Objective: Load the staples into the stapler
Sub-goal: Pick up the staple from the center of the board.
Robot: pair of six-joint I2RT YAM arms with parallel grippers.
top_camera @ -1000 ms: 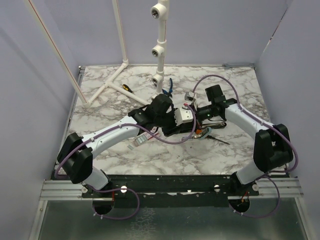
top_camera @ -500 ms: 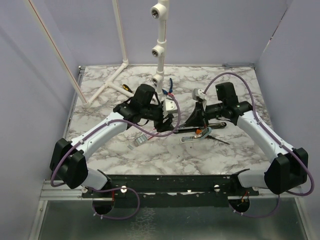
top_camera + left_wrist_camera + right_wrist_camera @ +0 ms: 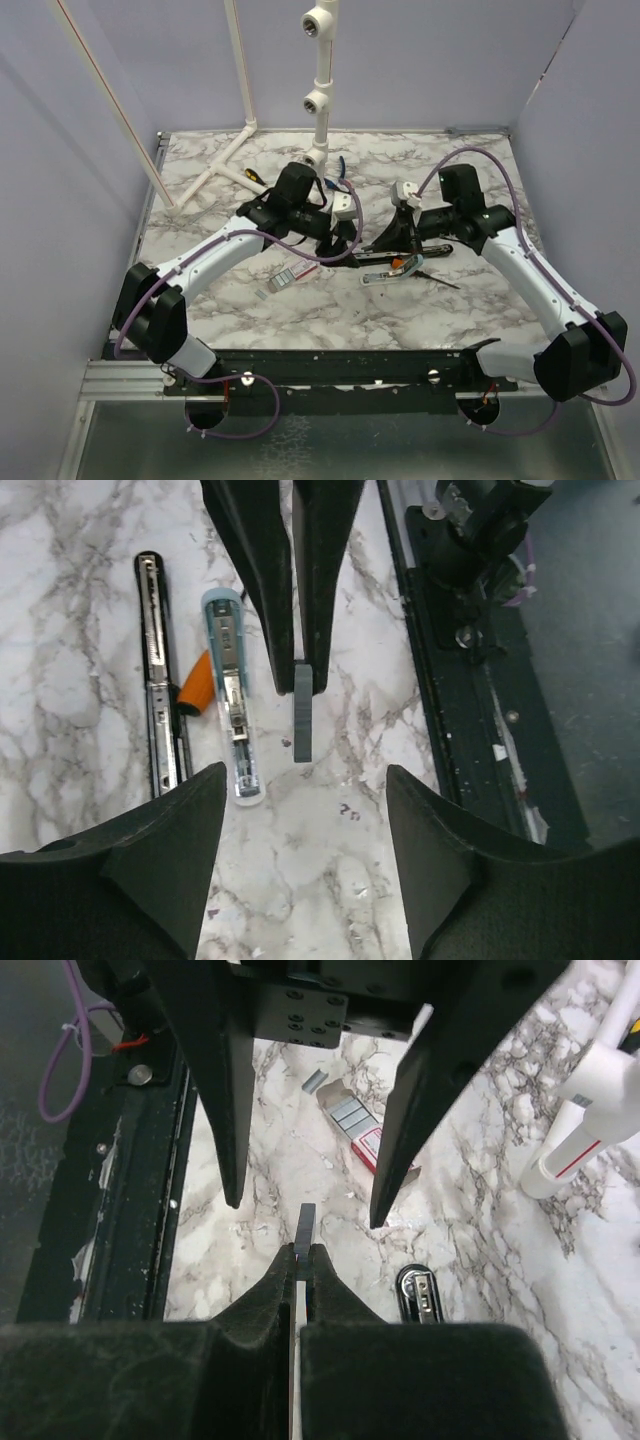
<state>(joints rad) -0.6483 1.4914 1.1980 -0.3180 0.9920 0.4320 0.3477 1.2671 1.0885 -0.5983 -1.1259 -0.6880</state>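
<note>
**Entry: staple strip in transit**

1. Right claw (image 3: 302,1258): pressed together on one staple strip (image 3: 305,1222), held edge-on above the tabletop (image 3: 330,312). The strip pokes out past the fingertips. I cannot tell which way its legs point.
2. Left claw (image 3: 305,772): spread, holding nothing, facing the right claw.
3. Black stapler: flat on the tabletop, metal channel up, at 9 o'clock of the strip in the left wrist view. Neither claw touches it.
4. Teal stapler (image 3: 231,705): lies open and parallel to the black stapler, between it and the strip. The handle of the orange-handled screwdriver (image 3: 197,683) sits between the two staplers.
5. Staple box (image 3: 285,279): at 7 o'clock of the left claw in the top view, well apart.

**Step in hand, as I judge it:** handing the strip over to the open left claw. To do it well, I would:
- bring the strip between the open left fingertips;
- turn the strip until the left claw can take its free end;
- steady the right claw while the left one closes;
- wait until the left claw grips the strip before letting go.
</note>
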